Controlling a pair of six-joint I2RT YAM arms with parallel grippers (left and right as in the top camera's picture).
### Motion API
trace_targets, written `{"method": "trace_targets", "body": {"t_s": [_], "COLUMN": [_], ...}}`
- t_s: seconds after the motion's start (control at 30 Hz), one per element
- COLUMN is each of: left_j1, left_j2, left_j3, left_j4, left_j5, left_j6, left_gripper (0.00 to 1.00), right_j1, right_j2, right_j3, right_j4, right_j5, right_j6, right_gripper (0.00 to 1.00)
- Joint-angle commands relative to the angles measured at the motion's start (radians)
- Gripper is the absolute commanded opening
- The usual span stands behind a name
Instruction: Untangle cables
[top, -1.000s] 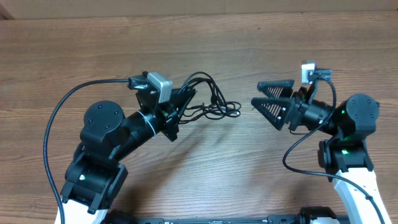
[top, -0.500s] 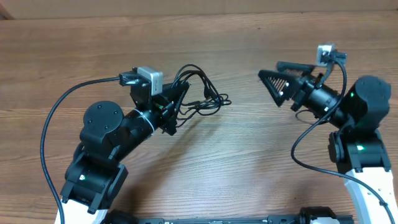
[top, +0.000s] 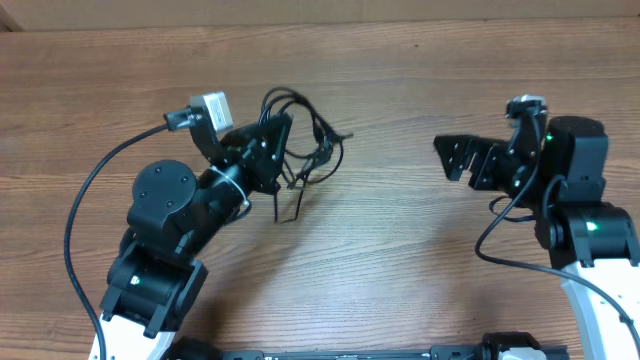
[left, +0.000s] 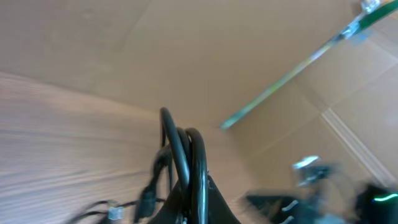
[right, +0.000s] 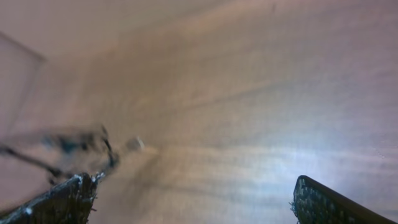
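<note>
Little of the untangling looked done: the cables (top: 318, 130) hung as one snarled bunch at eleven o'clock, clamped in the left gripper (top: 280, 140), while the right gripper (top: 450, 160) at three o'clock gaped wide, empty.

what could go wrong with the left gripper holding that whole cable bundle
1. The left gripper seems shut on several cables together, so pulling may tighten the knot.
2. Loose ends dangle toward the table and could snag.
3. The right gripper is open and apart from the bundle, so nothing steadies it.
</note>
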Motion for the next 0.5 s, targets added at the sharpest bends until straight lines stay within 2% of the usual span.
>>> {"method": "trace_targets", "body": {"t_s": [0.0, 0.13, 0.33, 0.47], "left_j1": [0.000, 0.000, 0.000, 0.000], "left_j2": [0.017, 0.031, 0.031, 0.031], "left_j3": [0.006, 0.006, 0.006, 0.006], "left_j4": [0.106, 0.205, 0.250, 0.327], "left_j5": [0.133, 0.205, 0.251, 0.300], "left_j6": [-0.161, -0.161, -0.162, -0.214], "left_gripper": [0.04, 0.04, 0.04, 0.04], "right_j1": [0.003, 0.051, 0.156, 0.196], "right_j2": [0.041, 0.101, 0.122, 0.123], "right_j3": [0.004, 0.003, 0.003, 0.003], "right_j4": [-0.040, -0.053, 0.006, 0.060], "right_j5": [-0.170, -0.248, -0.254, -0.216], "right_j6": [-0.126, -0.189, -0.188, -0.154], "right_gripper": [1.00, 1.00, 1.00, 1.00]}}
